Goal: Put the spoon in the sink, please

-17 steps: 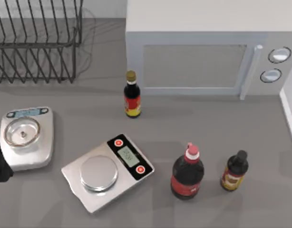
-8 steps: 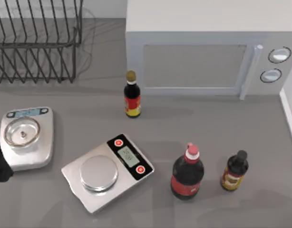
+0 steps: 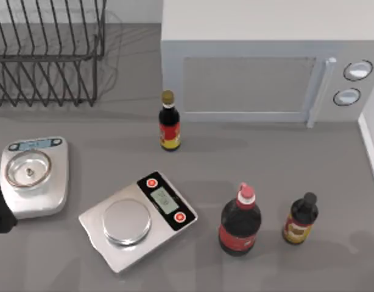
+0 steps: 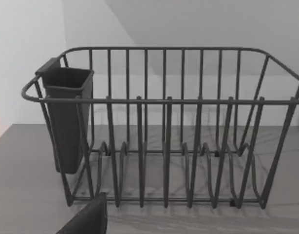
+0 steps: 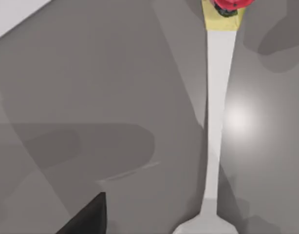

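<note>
Right wrist view: the spoon [image 5: 216, 122] lies flat on grey counter, its handle running away from my right finger [image 5: 88, 217] toward a red-topped object [image 5: 227, 6], bare counter between finger and spoon. I cannot tell that gripper's opening. My left finger [image 4: 88, 219] faces the dish rack [image 4: 164, 102]; opening likewise unclear.

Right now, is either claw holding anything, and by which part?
It cannot be told. A white spoon handle runs up the right wrist view, but no fingers are seen closed on it.
</note>
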Action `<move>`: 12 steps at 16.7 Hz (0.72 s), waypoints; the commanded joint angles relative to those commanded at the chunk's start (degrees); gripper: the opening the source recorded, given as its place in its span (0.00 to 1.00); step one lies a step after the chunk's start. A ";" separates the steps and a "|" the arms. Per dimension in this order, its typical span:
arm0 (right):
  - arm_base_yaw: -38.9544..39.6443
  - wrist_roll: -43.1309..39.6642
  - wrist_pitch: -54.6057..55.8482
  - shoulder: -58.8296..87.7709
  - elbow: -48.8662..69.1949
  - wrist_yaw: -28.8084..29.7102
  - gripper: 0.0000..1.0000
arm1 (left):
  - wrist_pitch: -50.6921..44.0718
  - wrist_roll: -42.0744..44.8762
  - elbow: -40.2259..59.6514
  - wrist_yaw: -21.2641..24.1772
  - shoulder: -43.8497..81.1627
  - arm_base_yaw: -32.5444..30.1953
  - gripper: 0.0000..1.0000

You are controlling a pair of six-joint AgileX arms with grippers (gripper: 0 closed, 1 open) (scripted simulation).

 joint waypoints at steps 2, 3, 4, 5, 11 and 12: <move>0.27 -0.07 0.15 -0.21 -0.20 -0.01 1.00 | 0.00 0.00 0.00 0.00 0.00 0.00 1.00; 0.26 -0.05 0.29 -0.12 -0.29 -0.01 1.00 | 0.00 0.00 0.00 0.00 0.00 0.00 1.00; 0.21 0.01 1.00 0.29 -0.74 -0.01 1.00 | 0.00 0.00 0.00 0.00 0.00 0.00 1.00; 0.16 0.07 2.31 0.93 -1.53 -0.01 1.00 | 0.00 0.00 0.00 0.00 0.00 0.00 1.00; 0.14 0.25 20.05 9.00 -10.49 -0.02 1.00 | 0.00 0.00 0.00 0.00 0.00 0.00 1.00; 0.14 0.28 22.84 10.33 -12.01 -0.02 1.00 | 0.00 0.00 0.00 0.00 0.00 0.00 1.00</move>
